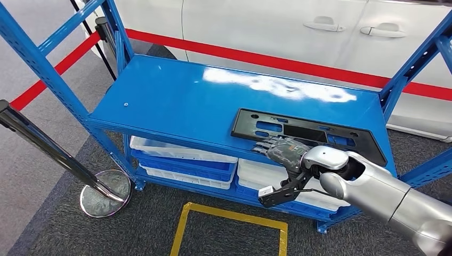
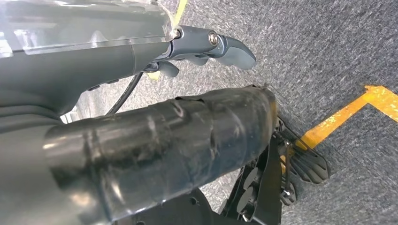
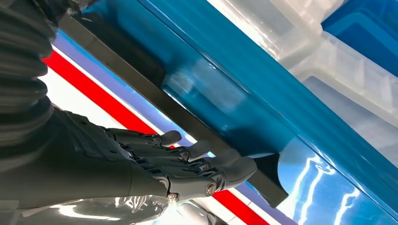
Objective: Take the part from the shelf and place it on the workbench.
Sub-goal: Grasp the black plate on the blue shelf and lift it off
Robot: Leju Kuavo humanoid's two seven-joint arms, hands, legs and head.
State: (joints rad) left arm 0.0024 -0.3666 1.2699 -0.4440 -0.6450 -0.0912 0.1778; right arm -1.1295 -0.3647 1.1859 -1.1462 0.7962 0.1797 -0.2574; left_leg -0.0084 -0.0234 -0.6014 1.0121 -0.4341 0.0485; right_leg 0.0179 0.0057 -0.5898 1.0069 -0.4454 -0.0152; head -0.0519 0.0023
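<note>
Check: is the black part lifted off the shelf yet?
Not lifted: black part lies flat on the blue shelf; right hand moves open over its near edge.

The right hand (image 1: 281, 150) covers the near edge of the black part (image 1: 298, 132), but its fingers do not grip it. White bins (image 1: 181, 152) sit half hidden under the shelf top (image 1: 176, 96). The white car (image 1: 277, 26) is cut off at the frame's upper edge.

Legible text, labels, brands, numbers: none. No readable marking on the shelf (image 1: 176, 101), the black part (image 1: 298, 132), the bins (image 1: 181, 154), the car (image 1: 277, 32) or the floor tape (image 1: 229, 213).
</note>
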